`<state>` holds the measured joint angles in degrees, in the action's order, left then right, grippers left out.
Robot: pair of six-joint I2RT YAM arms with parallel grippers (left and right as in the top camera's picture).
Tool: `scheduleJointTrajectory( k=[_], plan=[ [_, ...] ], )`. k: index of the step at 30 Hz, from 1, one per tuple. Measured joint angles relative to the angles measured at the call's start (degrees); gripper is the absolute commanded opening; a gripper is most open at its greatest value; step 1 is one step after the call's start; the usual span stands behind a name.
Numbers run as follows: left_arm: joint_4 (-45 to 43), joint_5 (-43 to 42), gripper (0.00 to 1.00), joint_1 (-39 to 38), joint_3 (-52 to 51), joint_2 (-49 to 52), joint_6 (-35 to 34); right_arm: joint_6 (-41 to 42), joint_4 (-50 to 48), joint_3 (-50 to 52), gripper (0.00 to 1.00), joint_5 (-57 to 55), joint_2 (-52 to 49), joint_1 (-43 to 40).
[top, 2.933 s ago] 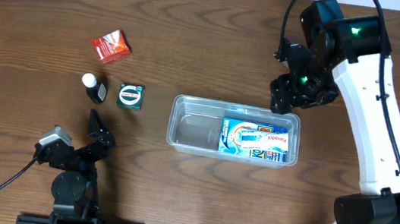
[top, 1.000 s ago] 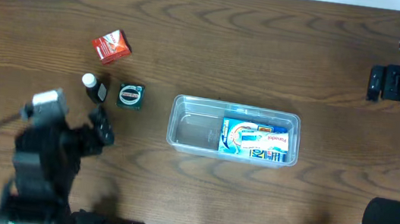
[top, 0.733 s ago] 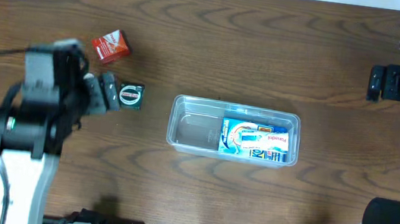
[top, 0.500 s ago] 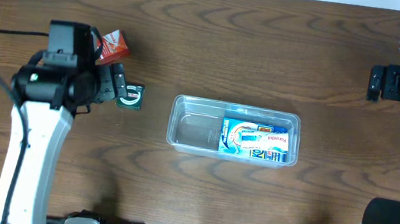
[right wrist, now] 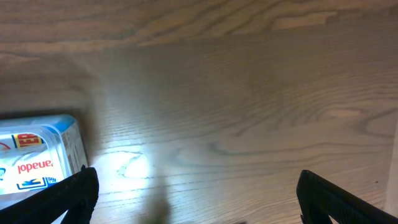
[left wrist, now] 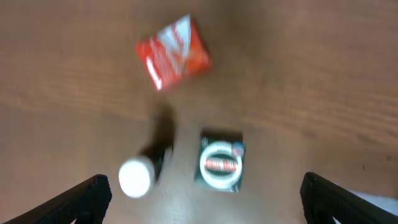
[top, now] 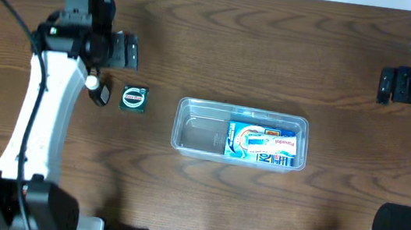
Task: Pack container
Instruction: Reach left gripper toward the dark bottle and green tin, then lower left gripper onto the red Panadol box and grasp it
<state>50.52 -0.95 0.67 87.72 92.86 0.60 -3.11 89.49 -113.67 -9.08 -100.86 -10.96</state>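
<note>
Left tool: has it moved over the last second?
Yes. The left tool swung from below-left of the green box to above it, toward the table's far edge.

The table (top: 277, 45) is dark wood with a clear grain and a smooth, slightly glossy finish that throws back a pale patch of light. The container (top: 180, 128) is clear, shiny plastic, and the blue-and-white box (top: 261, 144) in it looks like printed card. The red box (left wrist: 173, 52) also looks like printed card, and the small bottle (top: 102, 95) has a smooth white cap.
</note>
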Motion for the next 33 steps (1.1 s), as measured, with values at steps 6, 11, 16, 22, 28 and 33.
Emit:
scheduleJointTrajectory(
  k=[6,11,16,22,28,33],
  plan=[
    [-5.5,1.7,0.98,0.0,4.9,8.9,9.1,0.0,0.0,0.0,0.99,0.0,0.0,0.0],
    [-10.9,4.4,0.98,0.8,4.9,15.2,17.3,0.0,0.0,0.0,0.99,0.0,0.0,0.0],
    [-15.9,5.2,1.0,4.0,4.9,18.7,20.4,0.0,0.0,0.0,0.99,0.0,0.0,0.0],
    [-17.4,5.4,0.98,7.8,4.9,22.8,25.1,0.0,0.0,0.0,0.99,0.0,0.0,0.0],
    [-18.7,2.8,0.97,8.3,4.9,28.4,29.8,0.0,0.0,0.0,0.99,0.0,0.0,0.0],
    [-19.6,2.3,1.0,8.2,4.9,29.0,31.9,0.0,0.0,0.0,0.99,0.0,0.0,0.0]
  ],
)
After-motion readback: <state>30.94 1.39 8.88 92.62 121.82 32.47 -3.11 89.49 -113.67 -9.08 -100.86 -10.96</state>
